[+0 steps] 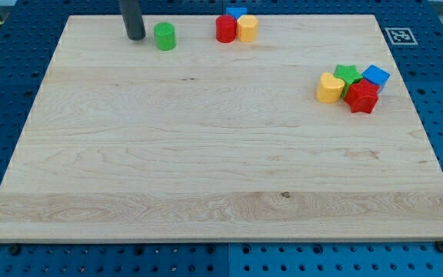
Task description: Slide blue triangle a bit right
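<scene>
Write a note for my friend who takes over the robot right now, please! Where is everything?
My tip: near the view's top left, just left of the green cylinder, touching nothing that I can tell.
Blue triangle: at the top edge, behind the red block and yellow block.
Done: no push on it yet.
Left: go to the triangle's left side and slide it a bit right.
</scene>
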You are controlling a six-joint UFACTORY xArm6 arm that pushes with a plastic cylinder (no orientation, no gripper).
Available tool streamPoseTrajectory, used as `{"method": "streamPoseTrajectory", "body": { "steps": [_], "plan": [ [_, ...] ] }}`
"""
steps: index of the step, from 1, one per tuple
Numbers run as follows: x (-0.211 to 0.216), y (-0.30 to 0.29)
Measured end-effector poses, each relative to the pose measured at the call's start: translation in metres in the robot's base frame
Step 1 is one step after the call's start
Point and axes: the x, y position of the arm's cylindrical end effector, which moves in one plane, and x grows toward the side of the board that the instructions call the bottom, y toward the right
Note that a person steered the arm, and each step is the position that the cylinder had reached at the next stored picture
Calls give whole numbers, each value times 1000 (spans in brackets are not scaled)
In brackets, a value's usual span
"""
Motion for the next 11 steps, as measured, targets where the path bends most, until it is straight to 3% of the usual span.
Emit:
{"method": "streamPoseTrajectory", "body": {
  "steps": [2,6,10,11],
  "plan": [
    [3,55],
    [-47,80],
    [-50,217],
    [-50,223]
  ]
}}
